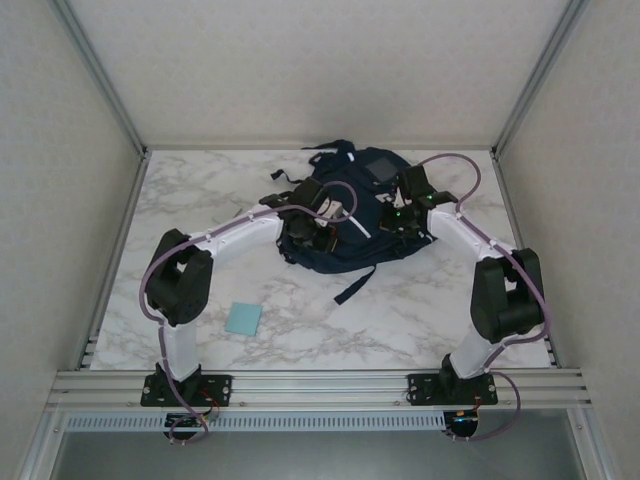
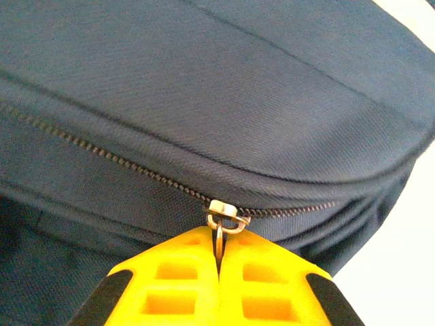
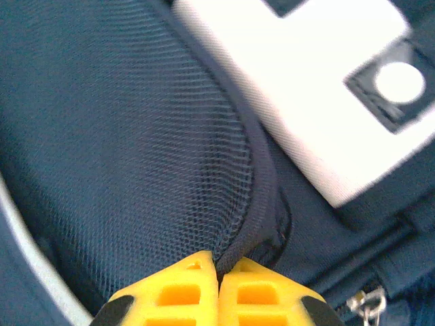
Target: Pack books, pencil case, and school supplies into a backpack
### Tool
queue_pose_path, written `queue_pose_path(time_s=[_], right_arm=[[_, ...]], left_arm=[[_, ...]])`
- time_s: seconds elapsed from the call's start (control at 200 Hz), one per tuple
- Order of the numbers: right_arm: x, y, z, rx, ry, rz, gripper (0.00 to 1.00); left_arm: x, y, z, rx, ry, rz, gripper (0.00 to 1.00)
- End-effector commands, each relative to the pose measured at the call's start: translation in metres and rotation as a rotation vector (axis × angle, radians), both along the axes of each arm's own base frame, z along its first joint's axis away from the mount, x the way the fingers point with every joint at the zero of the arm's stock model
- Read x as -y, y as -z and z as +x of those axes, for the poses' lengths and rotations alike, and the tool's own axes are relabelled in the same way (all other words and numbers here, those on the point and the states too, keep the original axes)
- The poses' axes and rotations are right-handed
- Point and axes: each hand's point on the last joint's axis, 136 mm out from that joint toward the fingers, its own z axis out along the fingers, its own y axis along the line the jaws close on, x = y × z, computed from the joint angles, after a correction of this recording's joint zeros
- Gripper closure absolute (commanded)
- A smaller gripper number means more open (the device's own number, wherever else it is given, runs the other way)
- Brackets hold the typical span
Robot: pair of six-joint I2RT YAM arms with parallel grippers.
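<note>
**Inspector:** Nearest the bases?
**Assistant:** The light-blue pad [image 1: 243, 318] lies flat on the table [image 1: 420, 300], outside the bag. It is on the left arm's side, well apart from both grippers.
**Inspector:** Left gripper?
**Assistant:** The left gripper [image 2: 219, 246] has its jaws pressed together, pinching the zipper pull [image 2: 219, 231]. The zipper track [image 2: 102, 155] runs crosswise to the fingers, directly ahead.
**Inspector:** Right gripper?
**Assistant:** The right gripper [image 3: 217, 263] is clamped on the hem of the mesh pocket [image 3: 136, 149].
**Inspector:** Backpack?
**Assistant:** The backpack [image 1: 350, 255] lies farther back, mid-table. Its contents cannot be told. In my judgement the next move is a pull along the track, with the right arm bracing.
</note>
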Motion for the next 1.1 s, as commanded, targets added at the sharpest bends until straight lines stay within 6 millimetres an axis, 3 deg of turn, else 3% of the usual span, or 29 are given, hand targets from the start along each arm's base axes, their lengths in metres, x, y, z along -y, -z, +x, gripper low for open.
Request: queue_pose_path(time_s=[0.0, 0.115, 0.17, 0.22, 0.305, 0.445, 0.536, 0.716, 0.891, 0.931, 1.096], right_arm=[[0.039, -0.022, 0.056, 0.145, 0.128, -0.099, 1.00], [0.036, -0.031, 0.068, 0.140, 0.166, -0.074, 0.99], [0.034, -0.036, 0.067, 0.140, 0.185, -0.053, 0.85], [0.036, -0.041, 0.061, 0.135, 0.207, -0.034, 0.64], [0.036, -0.048, 0.046, 0.124, 0.230, 0.007, 0.47], [0.034, -0.054, 0.014, 0.101, 0.255, 0.095, 0.40], [0.022, -0.050, -0.006, 0.059, 0.256, 0.205, 0.39], [0.001, -0.026, -0.038, -0.050, 0.299, 0.424, 0.39], [-0.013, -0.020, -0.046, -0.072, 0.324, 0.577, 0.46], [-0.013, -0.020, -0.046, -0.072, 0.325, 0.580, 0.52], [-0.009, -0.014, -0.042, -0.055, 0.334, 0.553, 0.97]], left_arm=[[0.010, -0.009, -0.061, -0.159, 0.095, -0.012, 1.00], [0.039, -0.017, -0.073, -0.180, 0.140, -0.058, 1.00], [0.049, -0.019, -0.071, -0.177, 0.145, -0.069, 1.00], [0.057, -0.022, -0.065, -0.171, 0.139, -0.077, 1.00], [0.069, -0.030, -0.055, -0.160, 0.124, -0.101, 1.00], [0.087, -0.043, -0.044, -0.146, 0.120, -0.154, 1.00], [0.095, -0.048, -0.040, -0.146, 0.122, -0.176, 1.00], [0.108, -0.057, -0.041, -0.158, 0.135, -0.227, 1.00], [0.114, -0.056, -0.052, -0.171, 0.164, -0.230, 1.00], [0.115, -0.055, -0.054, -0.176, 0.168, -0.229, 1.00], [0.120, -0.053, -0.063, -0.179, 0.193, -0.224, 1.00]])
